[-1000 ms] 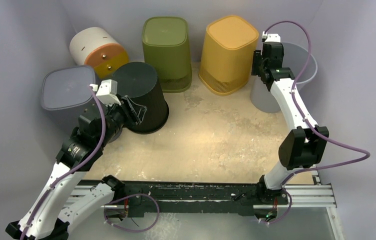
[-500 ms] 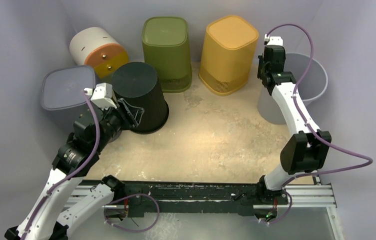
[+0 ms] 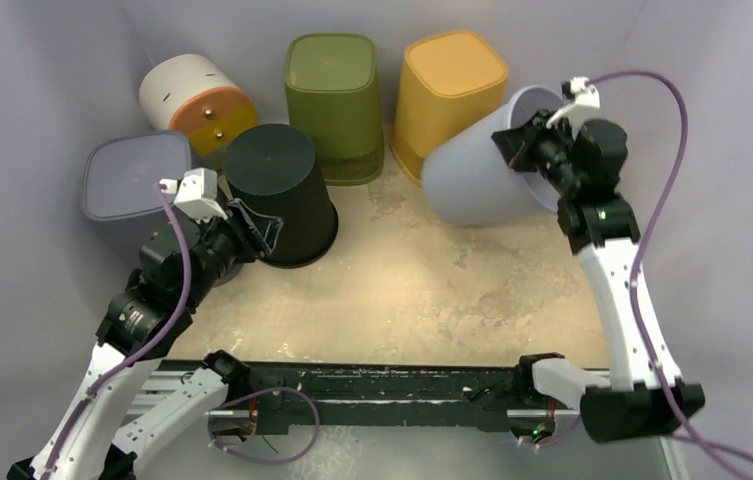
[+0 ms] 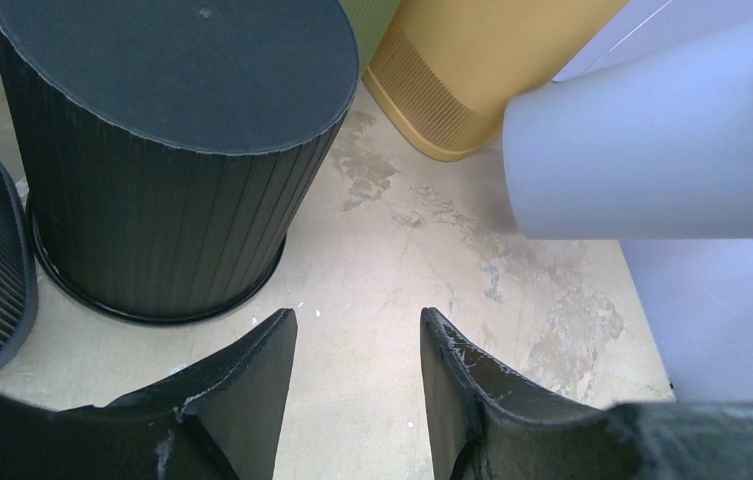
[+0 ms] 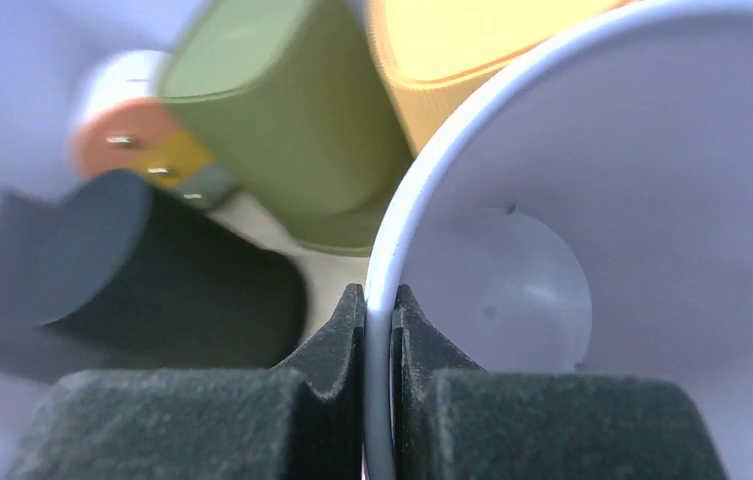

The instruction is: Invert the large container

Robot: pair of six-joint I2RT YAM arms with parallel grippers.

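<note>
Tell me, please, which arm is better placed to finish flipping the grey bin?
Right. The right tool is shut on the grey bin's rim, bin tipped sideways; the left tool is open, empty.

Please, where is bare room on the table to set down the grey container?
The table is bare in the middle, bordered by the black bin, the grey container and the near rail. Crowded: the back wall with the green bin and yellow bin, and the left corner behind the black bin.
</note>
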